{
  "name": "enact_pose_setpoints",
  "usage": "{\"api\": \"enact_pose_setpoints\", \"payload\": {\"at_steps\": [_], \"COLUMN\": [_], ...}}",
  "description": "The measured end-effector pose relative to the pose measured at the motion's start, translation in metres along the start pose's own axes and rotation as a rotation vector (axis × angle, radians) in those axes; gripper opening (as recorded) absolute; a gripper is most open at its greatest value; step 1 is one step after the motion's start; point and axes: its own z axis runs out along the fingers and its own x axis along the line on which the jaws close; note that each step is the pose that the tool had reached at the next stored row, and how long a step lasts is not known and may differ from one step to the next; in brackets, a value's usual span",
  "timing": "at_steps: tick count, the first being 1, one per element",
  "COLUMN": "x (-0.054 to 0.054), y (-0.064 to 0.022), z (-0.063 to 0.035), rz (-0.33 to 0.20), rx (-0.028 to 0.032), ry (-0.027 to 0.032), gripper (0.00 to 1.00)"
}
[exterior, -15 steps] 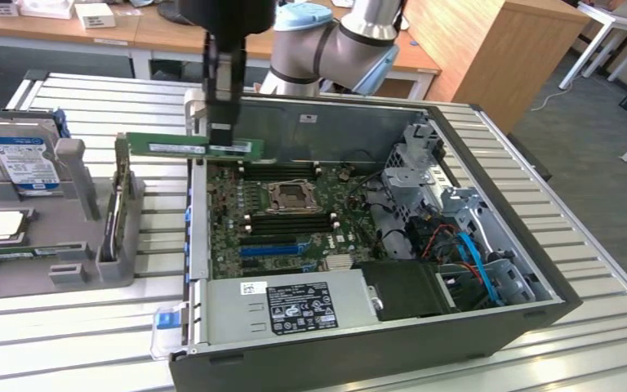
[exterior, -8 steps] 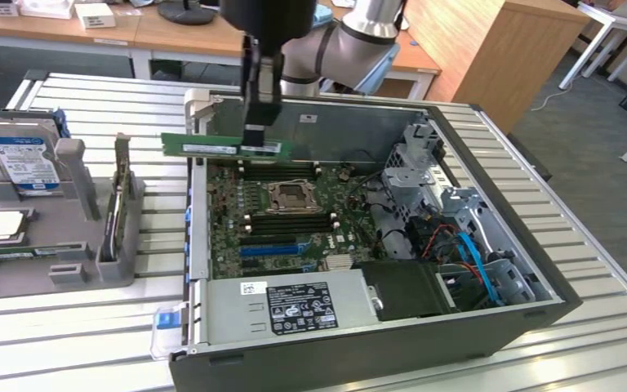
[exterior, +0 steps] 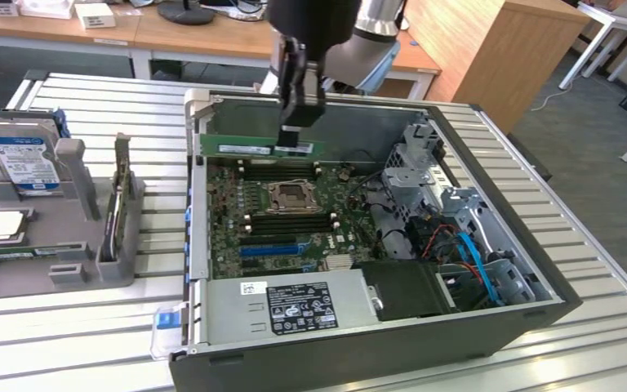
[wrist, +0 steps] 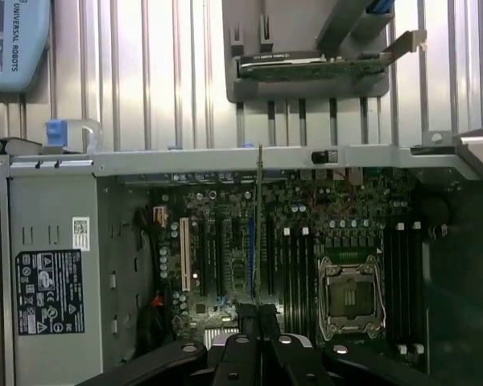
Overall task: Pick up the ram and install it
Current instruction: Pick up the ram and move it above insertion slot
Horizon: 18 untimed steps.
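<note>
Gripper (wrist: 258,314): clamped tight on ram (wrist: 260,217) near one end. Ram: edge-down, suspended over open computer case (exterior: 401,351), above motherboard (exterior: 226,220), not yet in memory slots (exterior: 281,173). Judged needful: stick parallel to slot, square descent, even pressure.

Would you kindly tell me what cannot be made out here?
- Exterior view: the pincer covers the part of the ram that it grips.
- Wrist view: the ram shows edge-on, so its faces are hidden.
- Exterior view: the power supply label has print too small to read.
</note>
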Motion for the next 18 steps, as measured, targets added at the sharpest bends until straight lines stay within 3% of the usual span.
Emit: {"api": "enact_pose_setpoints", "payload": {"at_steps": [14, 18], "x": [-0.004, -0.004], "y": [-0.0632, -0.0641], "z": [-0.0009, -0.0009], "rz": [-0.001, 0.000], "rx": [-0.0003, -0.0002], "ry": [-0.0032, -0.0032], "gripper": [0.12, 0.12]}}
